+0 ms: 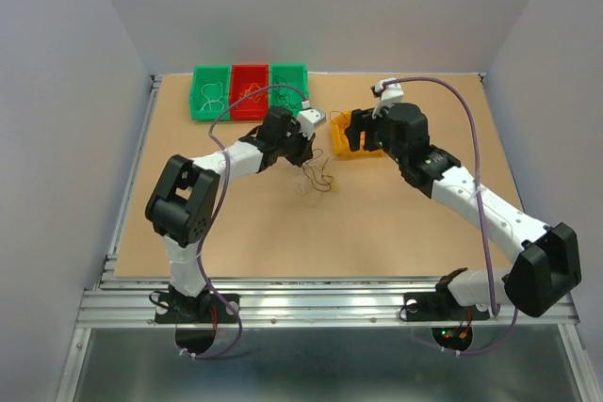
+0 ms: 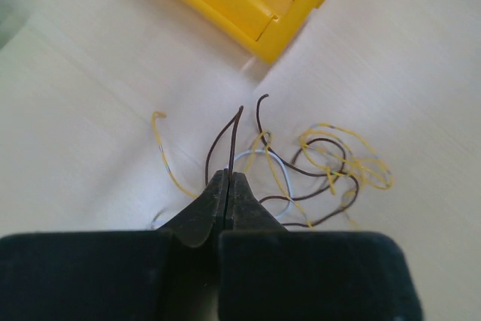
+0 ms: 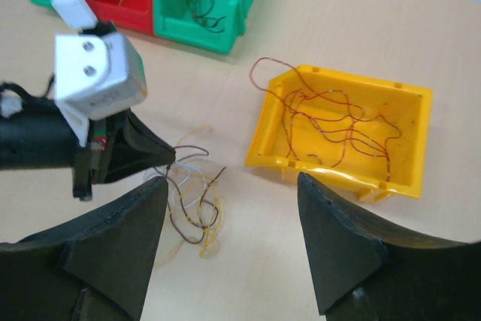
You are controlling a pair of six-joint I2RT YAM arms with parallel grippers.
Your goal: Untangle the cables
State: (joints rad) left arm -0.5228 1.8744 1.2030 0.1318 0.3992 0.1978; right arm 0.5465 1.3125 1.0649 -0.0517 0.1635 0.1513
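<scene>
The cables point(image 1: 316, 179) are a loose knot of thin dark brown, yellow and white wires lying mid-table. In the left wrist view the cables point(image 2: 316, 163) spread just beyond my left gripper point(image 2: 229, 178), whose jaws are pressed together on a dark brown cable point(image 2: 234, 137) that sticks up past the tips. My left gripper point(image 1: 303, 159) sits at the knot's left edge. My right gripper point(image 3: 231, 182) hangs open above the yellow bin, with nothing in it. From above, the right gripper point(image 1: 353, 132) hovers over that bin.
A yellow bin point(image 3: 264, 137) holding reddish-brown wires lies right of the knot, and is also in view from the left wrist as the yellow bin point(image 2: 225, 1). At the back stand a green bin point(image 1: 211, 91), a red bin point(image 1: 250, 91) and another green bin point(image 1: 289, 82), each with wires inside.
</scene>
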